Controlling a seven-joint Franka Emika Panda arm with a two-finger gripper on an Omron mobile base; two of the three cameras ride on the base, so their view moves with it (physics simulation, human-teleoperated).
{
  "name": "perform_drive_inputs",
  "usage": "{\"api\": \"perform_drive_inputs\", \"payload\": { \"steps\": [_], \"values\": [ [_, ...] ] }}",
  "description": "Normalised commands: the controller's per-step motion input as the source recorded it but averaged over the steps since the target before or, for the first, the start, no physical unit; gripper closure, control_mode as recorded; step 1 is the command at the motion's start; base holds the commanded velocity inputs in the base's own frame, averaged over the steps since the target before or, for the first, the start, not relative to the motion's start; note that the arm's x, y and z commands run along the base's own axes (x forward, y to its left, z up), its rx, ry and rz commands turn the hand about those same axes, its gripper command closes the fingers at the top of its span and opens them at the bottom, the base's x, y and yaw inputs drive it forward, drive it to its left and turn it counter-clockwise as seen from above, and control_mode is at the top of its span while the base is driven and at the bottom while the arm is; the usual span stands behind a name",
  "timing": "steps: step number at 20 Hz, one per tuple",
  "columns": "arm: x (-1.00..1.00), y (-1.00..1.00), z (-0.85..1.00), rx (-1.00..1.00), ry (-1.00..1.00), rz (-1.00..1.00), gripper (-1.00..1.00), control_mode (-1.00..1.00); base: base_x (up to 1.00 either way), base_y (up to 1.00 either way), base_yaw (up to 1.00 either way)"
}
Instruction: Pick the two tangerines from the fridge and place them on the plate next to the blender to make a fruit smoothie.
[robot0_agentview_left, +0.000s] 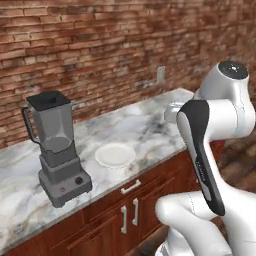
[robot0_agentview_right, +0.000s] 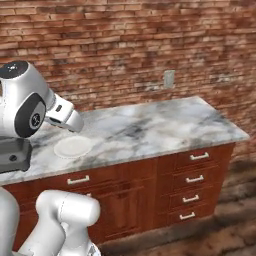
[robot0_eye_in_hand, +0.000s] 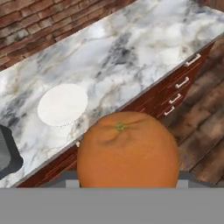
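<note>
One orange tangerine (robot0_eye_in_hand: 127, 151) with a small green stem scar sits large at the bottom of the hand view, with my gripper (robot0_eye_in_hand: 127, 181) shut on it; the fruit hides the fingertips. It hangs above the cabinet fronts, just off the counter's front edge. The white plate (robot0_eye_in_hand: 62, 104) lies bare on the marble counter, up and to the left of the fruit. From the base the plate (robot0_agentview_left: 115, 155) (robot0_agentview_right: 73, 147) is seen just right of the grey blender (robot0_agentview_left: 57, 150), whose base corner (robot0_eye_in_hand: 6, 155) shows at the hand view's left edge. The fridge is out of view.
The marble counter (robot0_agentview_right: 165, 127) runs along a brick wall with an outlet (robot0_agentview_right: 169, 78) and ends at the right (robot0_agentview_right: 240, 134). Below it are wooden cabinet doors (robot0_agentview_left: 130, 212) and a stack of drawers (robot0_agentview_right: 192, 192). The floor is dark wood.
</note>
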Motion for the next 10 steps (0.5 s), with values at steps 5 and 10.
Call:
{"api": "perform_drive_inputs", "payload": {
  "steps": [5,10],
  "values": [
    [0.0,0.0,0.0,0.0,0.0,0.0,1.0,1.0,0.68,-0.14,0.88],
    [0.33,-0.03,-0.12,0.0,0.01,0.13,1.0,-1.0,0.45,-0.08,0.42]
  ]
}}
